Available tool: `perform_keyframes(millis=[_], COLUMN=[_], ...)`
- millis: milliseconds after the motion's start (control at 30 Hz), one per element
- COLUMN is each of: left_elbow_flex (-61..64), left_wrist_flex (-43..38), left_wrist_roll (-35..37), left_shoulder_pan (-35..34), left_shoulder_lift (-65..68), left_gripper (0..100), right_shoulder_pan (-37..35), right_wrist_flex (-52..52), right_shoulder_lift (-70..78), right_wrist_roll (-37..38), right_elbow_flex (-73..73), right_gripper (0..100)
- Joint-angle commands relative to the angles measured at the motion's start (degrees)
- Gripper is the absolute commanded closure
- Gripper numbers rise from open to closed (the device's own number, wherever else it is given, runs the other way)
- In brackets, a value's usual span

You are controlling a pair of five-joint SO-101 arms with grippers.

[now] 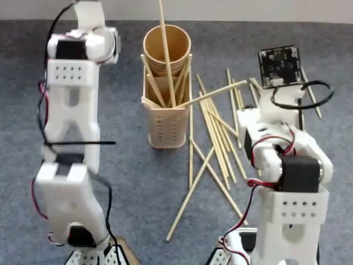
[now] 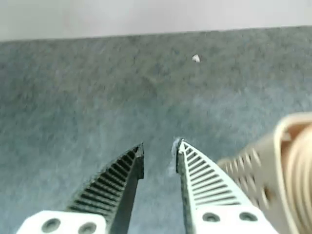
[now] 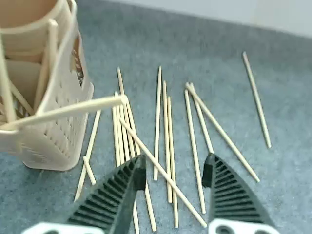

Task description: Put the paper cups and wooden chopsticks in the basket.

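Perforated plastic basket (image 1: pixel 164 124) is holding nested paper cups (image 1: pixel 166 47); slim wooden chopsticks (image 1: pixel 215 138) are lying scattered at its 3 o'clock. Left end effector (image 2: pixel 158 151) and right end effector (image 3: pixel 173 170) are gaping, empty.

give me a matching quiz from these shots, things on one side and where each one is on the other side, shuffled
Things:
1. paper cups
2. loose chopsticks
3. left gripper
4. right gripper

Places and states:
a. open over bare carpet
b. stacked, standing in the basket
c. open above the loose chopsticks
d. scattered on the carpet beside the basket

Pairs: 1-b, 2-d, 3-a, 4-c
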Motion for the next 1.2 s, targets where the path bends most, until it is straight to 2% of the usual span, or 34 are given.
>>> perform_keyframes(millis=[0,100,233,367,533,633,800,1000,1067,1167], left_elbow_flex=[-33.3,-45.8,-43.5,-44.7,-43.3,-44.1,-44.1,-44.4,-44.4,-44.4], left_wrist_flex=[3.9,4.0,-1.5,-5.5,-1.1,0.1,2.3,9.7,10.2,10.4], left_wrist_roll=[-0.5,-0.4,-0.2,-0.1,-0.1,-0.1,-0.1,-0.2,-0.2,-0.2], left_shoulder_pan=[1.9,3.9,7.3,12.0,18.2,20.0,21.8,26.9,26.6,21.5], left_shoulder_lift=[14.5,22.2,21.1,19.6,13.5,9.2,2.9,-2.4,-4.2,-6.5], left_gripper=[85,85,86,86,86,86,86,86,86,86], right_shoulder_pan=[1.5,3.0,3.0,2.2,-2.3,-5.1,-5.3,-5.4,-5.4,-5.5], right_wrist_flex=[-6.1,-11.6,-22.1,-32.4,-37.4,-37.7,-37.5,-34.2,-32.8,-30.2], right_shoulder_lift=[-0.8,-0.8,-0.8,-0.7,-0.7,0.3,7.0,18.2,22.5,29.8], right_wrist_roll=[0.4,0.2,-0.4,-5.3,-6.6,-6.5,-6.8,-6.9,-9.1,-12.1], right_elbow_flex=[6.0,10.6,16.0,20.0,19.8,19.7,16.0,4.3,-2.8,-15.0], right_gripper=[81.3,81.4,81.4,81.4,81.4,81.4,81.4,81.4,81.4,81.4])
